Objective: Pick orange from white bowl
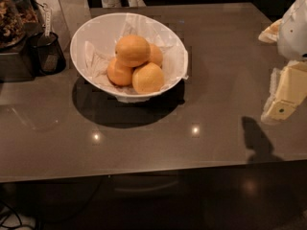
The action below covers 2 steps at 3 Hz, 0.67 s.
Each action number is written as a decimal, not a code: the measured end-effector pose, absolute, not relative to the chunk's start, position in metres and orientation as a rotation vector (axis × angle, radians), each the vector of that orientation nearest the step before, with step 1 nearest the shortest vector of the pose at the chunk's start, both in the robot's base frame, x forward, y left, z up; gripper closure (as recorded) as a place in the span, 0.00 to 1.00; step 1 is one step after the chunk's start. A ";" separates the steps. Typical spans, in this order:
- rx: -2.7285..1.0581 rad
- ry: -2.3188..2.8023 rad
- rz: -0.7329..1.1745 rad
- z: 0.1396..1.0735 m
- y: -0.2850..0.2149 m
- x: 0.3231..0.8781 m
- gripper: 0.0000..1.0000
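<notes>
My gripper (287, 92) at right edge, well apart from white bowl (91, 30); it is spread fully open. Orange (132, 50) seemingly tops pile. I'd come over rim, descend straight, spare other fruit (147, 78).

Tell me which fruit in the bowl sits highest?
The biggest orange, piled atop the other three fruits in the white bowl; the gripper hangs far right.

- The dark, glossy table (225, 56) shows 2 small light spots near its front.
- The white bowl (91, 32) sits on it left of centre, its shadow falling toward the front.
- A black cup (48, 56) stands just beside the bowl's left.
- The gripper (283, 99) hangs over the table's right edge, well apart from the bowl.
</notes>
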State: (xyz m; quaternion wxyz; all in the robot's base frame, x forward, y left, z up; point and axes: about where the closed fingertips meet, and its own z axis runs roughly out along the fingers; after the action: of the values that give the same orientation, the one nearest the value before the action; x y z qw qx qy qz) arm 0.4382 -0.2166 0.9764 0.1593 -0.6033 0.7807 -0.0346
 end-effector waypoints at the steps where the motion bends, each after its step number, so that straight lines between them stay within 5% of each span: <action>1: -1.724 2.231 -0.099 0.976 -0.217 0.438 0.00; 2: -1.706 2.198 -0.067 0.984 -0.212 0.446 0.00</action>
State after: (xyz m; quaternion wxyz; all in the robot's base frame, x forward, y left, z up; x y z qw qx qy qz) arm 0.4456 -0.2119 0.9837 0.1782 -0.6030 0.7772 -0.0239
